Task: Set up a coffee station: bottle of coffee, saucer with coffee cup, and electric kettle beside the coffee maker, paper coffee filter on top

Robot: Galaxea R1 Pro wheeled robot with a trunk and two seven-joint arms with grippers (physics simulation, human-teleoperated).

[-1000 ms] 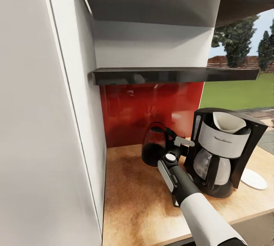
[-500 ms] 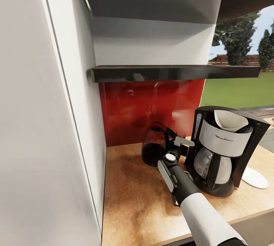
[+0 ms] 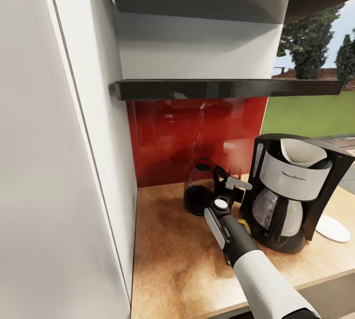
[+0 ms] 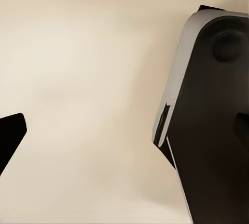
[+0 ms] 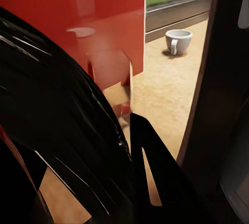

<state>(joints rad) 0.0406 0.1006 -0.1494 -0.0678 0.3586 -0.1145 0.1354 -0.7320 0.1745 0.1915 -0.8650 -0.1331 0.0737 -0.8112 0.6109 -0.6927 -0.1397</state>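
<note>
The black coffee maker (image 3: 291,195) stands on the wooden countertop (image 3: 172,260) with a white paper filter (image 3: 301,152) in its top. Just left of it sits the glass electric kettle (image 3: 198,188), dark in its lower half. My right gripper (image 3: 225,183) is shut on the kettle's black handle, which bulks large in the right wrist view (image 5: 67,130). A white saucer (image 3: 331,228) lies right of the coffee maker. The white coffee cup (image 5: 178,40) stands farther along the counter. My left gripper (image 4: 127,135) is open before a plain beige surface.
A white cabinet side (image 3: 74,161) walls off the left. A dark shelf (image 3: 222,88) overhangs the red backsplash (image 3: 197,136). A small yellow object (image 3: 242,223) lies on the counter under my right forearm, at the coffee maker's base.
The whole head view has shifted, so the shelf sits higher in the picture. The right arm and the kettle keep their places relative to each other.
</note>
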